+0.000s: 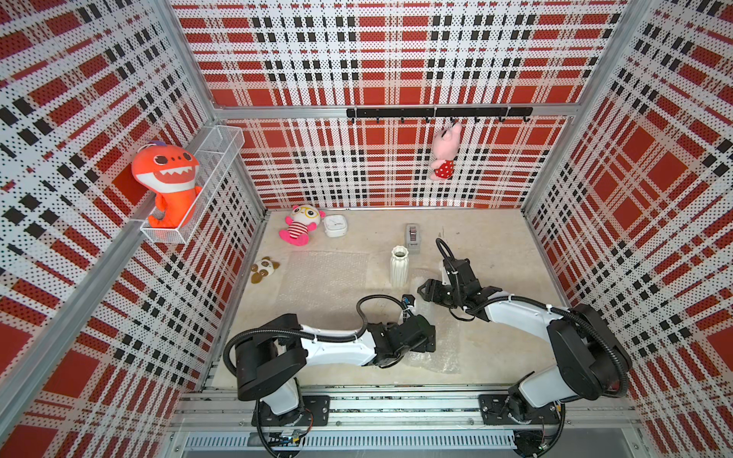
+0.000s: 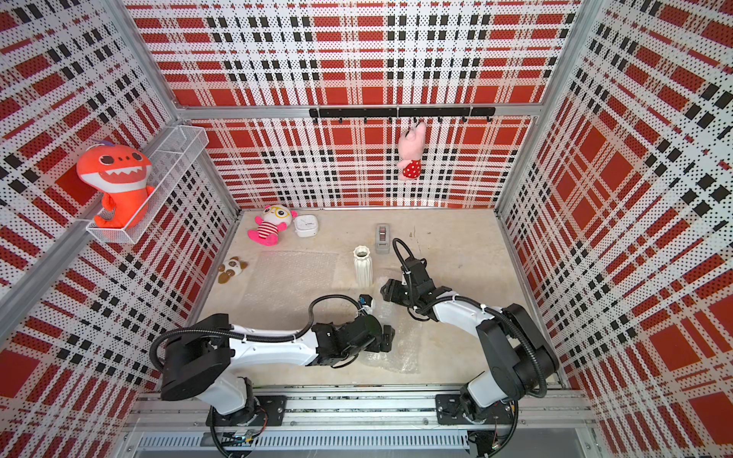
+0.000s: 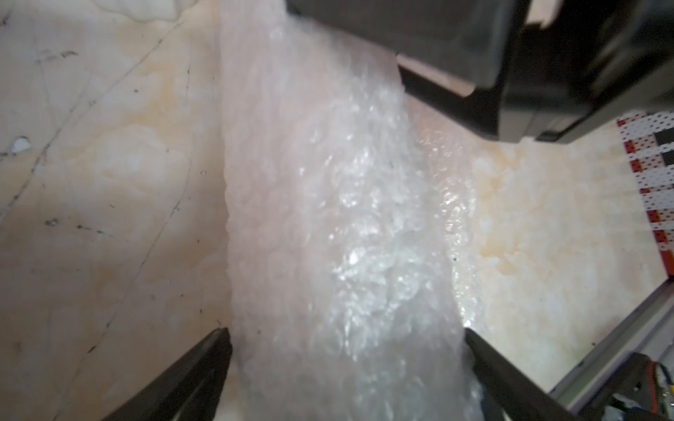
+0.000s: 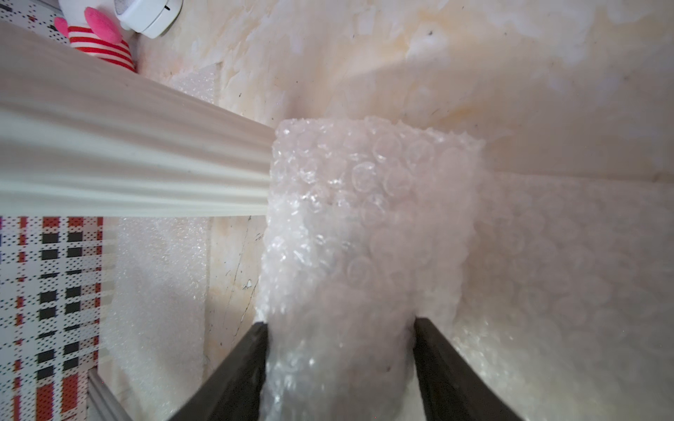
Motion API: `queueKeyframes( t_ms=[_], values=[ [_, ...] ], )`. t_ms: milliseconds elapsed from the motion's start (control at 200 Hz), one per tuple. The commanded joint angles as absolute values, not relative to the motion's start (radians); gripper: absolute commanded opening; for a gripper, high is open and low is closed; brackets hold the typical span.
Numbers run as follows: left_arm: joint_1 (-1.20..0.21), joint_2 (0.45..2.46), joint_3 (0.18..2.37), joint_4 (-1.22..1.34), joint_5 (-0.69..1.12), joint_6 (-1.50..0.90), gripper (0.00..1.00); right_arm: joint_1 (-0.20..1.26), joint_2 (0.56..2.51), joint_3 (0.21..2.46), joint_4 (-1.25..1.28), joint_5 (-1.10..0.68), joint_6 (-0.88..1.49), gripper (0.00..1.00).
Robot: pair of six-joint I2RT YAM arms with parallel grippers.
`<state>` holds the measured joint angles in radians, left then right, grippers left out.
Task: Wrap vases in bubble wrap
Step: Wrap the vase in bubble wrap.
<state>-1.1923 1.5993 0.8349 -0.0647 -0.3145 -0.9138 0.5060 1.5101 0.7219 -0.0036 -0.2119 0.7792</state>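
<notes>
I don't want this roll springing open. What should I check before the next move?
1. Right end effector clamped on the bubble-wrap roll: ok.
2. Left end effector open, straddling the roll: ok.
3. What the roll holds: cannot tell.
4. Standing vase clear of the roll's end: cannot tell.
5. Spare bubble wrap sheet lying flat: ok.
6. Tape dispenser standing beyond the standing vase: ok.
</notes>
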Motion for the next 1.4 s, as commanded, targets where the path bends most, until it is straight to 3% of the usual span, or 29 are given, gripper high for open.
queueKeyframes(
  t_ms=[0, 266, 661, 1137, 1283, 1398],
  values=[
    [-1.180, 1.512, 0.811, -0.045, -0.314, -0.900, 0.98, 0.487, 1.507, 0.662, 0.031, -0.268, 0.759, 0.65],
    [-1.071, 1.369, 0.658, 0.116, -0.171, -0.914, 0.98, 0.430, 1.490, 0.564, 0.218, -0.404, 0.761, 0.66],
    [-1.022, 1.545, 0.658, 0.327, -0.033, -0.933, 0.98, 0.419, 1.526, 0.499, 0.340, -0.428, 0.822, 0.67],
    [-1.035, 1.704, 0.687, 0.431, 0.025, -1.015, 0.98, 0.429, 1.486, 0.502, 0.276, -0.339, 0.803, 0.72],
    [-1.034, 1.738, 0.670, 0.408, 0.011, -1.042, 1.00, 0.429, 1.441, 0.517, 0.228, -0.312, 0.782, 0.81],
    [-1.032, 1.747, 0.664, 0.337, -0.001, -1.017, 0.94, 0.428, 1.397, 0.572, 0.105, -0.293, 0.727, 0.94]
  ],
)
